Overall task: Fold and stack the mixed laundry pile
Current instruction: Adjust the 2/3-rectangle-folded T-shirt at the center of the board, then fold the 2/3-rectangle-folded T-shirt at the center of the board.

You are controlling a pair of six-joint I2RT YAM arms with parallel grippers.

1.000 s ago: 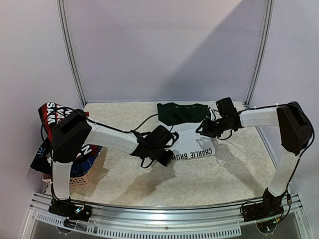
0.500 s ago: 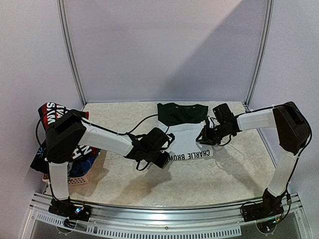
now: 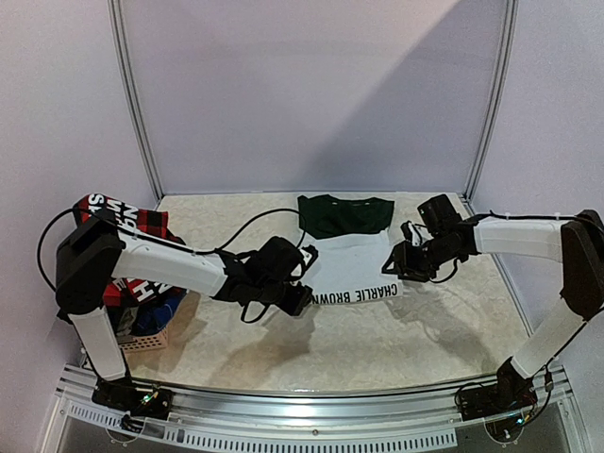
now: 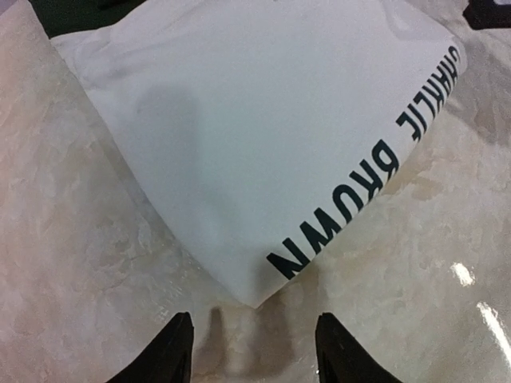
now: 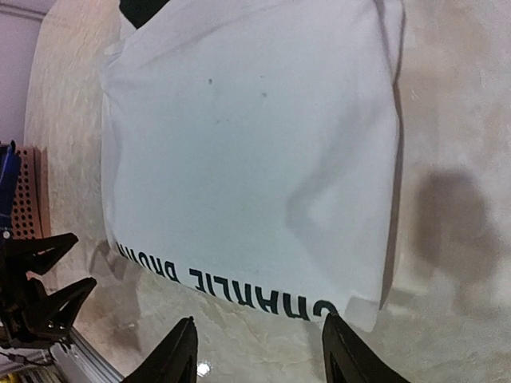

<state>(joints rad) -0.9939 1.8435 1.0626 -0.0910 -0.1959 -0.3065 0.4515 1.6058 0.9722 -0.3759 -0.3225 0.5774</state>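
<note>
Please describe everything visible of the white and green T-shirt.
The T-shirt is soft cloth, folded into a rectangle: white panel near, dark green part behind, dark letters CHARLIE BROWN along the near edge. It lies flat on the table. The left gripper and right gripper stand open at its near corners, holding nothing.

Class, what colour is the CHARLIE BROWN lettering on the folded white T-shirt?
The lettering is dark green, near black; best seen in the left wrist view.
</note>
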